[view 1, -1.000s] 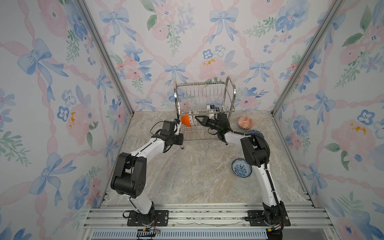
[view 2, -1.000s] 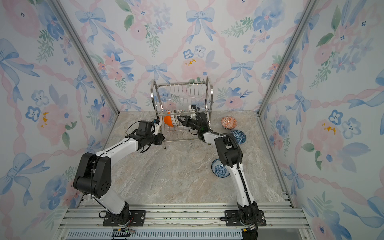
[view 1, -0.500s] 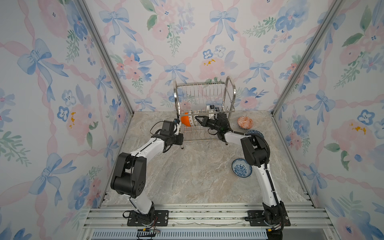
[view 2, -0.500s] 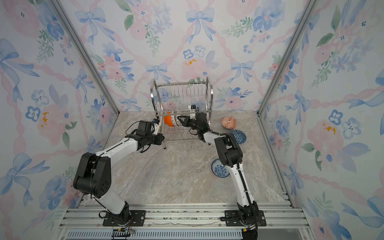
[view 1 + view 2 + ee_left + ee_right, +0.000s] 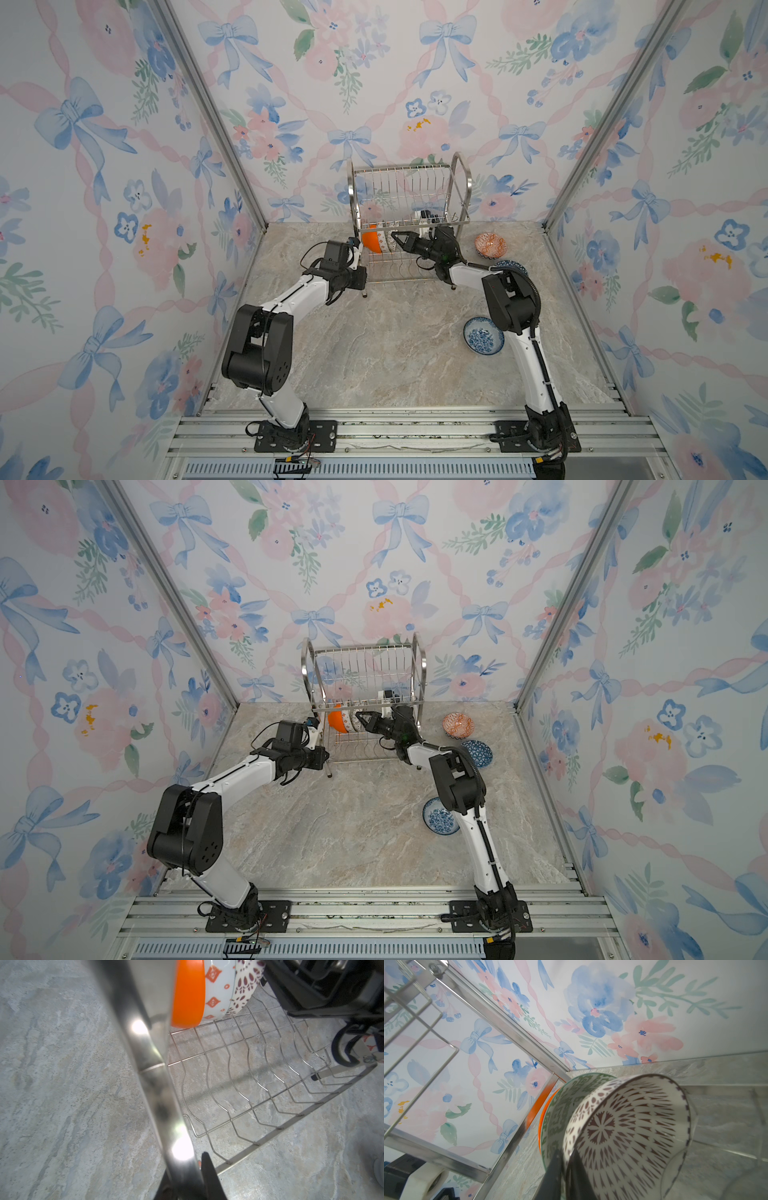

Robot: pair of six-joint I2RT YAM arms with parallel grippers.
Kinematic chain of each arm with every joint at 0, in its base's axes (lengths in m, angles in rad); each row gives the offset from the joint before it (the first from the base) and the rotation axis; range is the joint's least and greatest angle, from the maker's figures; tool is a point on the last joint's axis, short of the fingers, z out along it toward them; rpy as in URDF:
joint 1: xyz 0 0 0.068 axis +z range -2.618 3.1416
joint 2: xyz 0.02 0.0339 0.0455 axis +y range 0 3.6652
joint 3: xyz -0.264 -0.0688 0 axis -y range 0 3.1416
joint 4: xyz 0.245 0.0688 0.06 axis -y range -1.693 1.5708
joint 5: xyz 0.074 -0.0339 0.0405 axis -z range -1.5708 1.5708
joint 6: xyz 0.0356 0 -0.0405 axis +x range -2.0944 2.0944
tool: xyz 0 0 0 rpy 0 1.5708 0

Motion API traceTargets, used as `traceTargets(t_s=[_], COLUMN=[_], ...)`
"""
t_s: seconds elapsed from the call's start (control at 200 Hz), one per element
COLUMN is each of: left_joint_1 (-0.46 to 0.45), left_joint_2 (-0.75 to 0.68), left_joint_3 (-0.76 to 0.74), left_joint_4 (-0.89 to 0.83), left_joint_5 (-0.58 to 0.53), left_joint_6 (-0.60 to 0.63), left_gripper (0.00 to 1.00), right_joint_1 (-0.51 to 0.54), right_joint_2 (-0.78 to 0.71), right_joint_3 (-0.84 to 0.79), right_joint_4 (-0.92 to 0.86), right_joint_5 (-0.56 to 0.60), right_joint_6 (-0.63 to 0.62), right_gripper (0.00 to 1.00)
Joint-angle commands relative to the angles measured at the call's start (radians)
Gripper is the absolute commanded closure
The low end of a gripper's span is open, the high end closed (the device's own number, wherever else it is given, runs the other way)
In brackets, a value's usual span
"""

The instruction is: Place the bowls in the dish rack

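We begin with the grey marbled counter [image 5: 395, 332], where the two-tier stainless-steel wire dish rack [image 5: 405, 195] stands at the back against the wall. The left gripper [image 5: 356, 246] is at the rack's near left upright. We judge it braces the light rack so that it does not slide while a bowl is pushed in from the other side. The right gripper [image 5: 395, 237] reaches in below the upper shelf, level with the lower tier. Three bowls stand on edge there, nested at the left end: the plain glossy orange bowl [image 5: 371, 243] against the frame, then the green-and-white geometric bowl [image 5: 560, 1109], then the white bowl with the dark lattice pattern [image 5: 623, 1132]. On edge they take little room, we think. Three more lie on the counter right of the rack: the orange-red-white patterned bowl [image 5: 491, 245], the dark-blue triangle-patterned bowl [image 5: 513, 266], partly behind the arm, and the blue-and-white floral bowl [image 5: 483, 336]. In the left wrist view the flat frame strip runs between the left fingers [image 5: 208, 1174], which are closed on it. The right fingers [image 5: 553, 1169] straddle the lattice bowl's rim, one outside the wall and one inside, opening to let it go.
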State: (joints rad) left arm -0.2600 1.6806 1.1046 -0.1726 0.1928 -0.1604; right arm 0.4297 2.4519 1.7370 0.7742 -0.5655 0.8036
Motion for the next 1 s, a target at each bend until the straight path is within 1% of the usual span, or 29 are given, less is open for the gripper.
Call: traceTargets(t_s=[0.0,0.145,0.995], left_joint_1=[0.010,0.011,0.011], left_joint_2=[0.071,0.071,0.076], left_joint_3=[-0.027,-0.025,-0.019], left_joint_4=[-0.209,-0.209,-0.209], left_joint_5=[0.076,0.079,0.082], left_joint_6=[-0.060,-0.060,-0.065], left_gripper=[1.00,1.00,1.00], right_joint_1=[-0.025,-0.027,-0.027], right_joint_2=[-0.053,-0.056,-0.075], right_joint_3=[-0.016,-0.023,-0.034], right_joint_4=[0.004,0.010,0.059], right_joint_5=[0.009,0.008,0.021], right_joint_6=[0.013,0.017,0.064], right_gripper=[0.85,0.83,0.77])
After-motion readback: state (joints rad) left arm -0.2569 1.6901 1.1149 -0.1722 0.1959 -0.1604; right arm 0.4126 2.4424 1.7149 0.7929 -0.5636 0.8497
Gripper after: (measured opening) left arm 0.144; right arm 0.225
